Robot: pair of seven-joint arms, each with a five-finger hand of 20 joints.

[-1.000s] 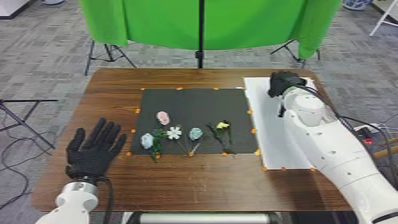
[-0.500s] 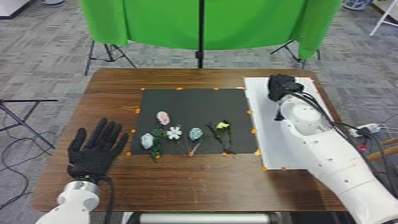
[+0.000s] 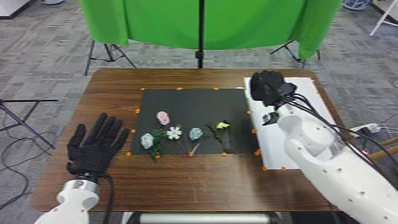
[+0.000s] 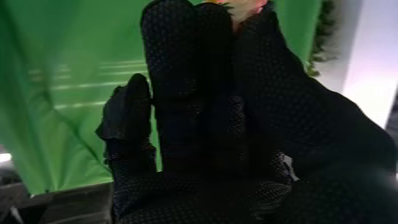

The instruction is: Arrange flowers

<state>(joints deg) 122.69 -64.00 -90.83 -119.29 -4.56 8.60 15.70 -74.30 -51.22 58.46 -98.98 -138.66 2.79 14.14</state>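
Several flowers lie on the black mat (image 3: pixel 191 107) in the head view: a pink one (image 3: pixel 163 118), a white one (image 3: pixel 174 133), a yellow one (image 3: pixel 223 125) and two pale blue ones (image 3: pixel 195 133) (image 3: pixel 147 140). My right hand (image 3: pixel 269 87) hovers at the left far part of the white sheet, beyond the flowers. In the right wrist view this hand (image 4: pixel 200 115) has bent fingers. A small pinkish and green thing (image 4: pixel 246 9) shows between its tips; whether they touch it I cannot tell. My left hand (image 3: pixel 91 152) hovers open, left of the mat.
The white sheet (image 3: pixel 277 156) lies right of the mat on the brown table (image 3: pixel 213 182). Orange markers line both. Beyond the table's far edge hang a green cloth (image 3: pixel 151 25) and a black stand (image 3: pixel 200 55). Cables run along my right arm.
My right hand has moved left from the sheet's far right part, its arm turning along. The left hand and the flowers have kept still.
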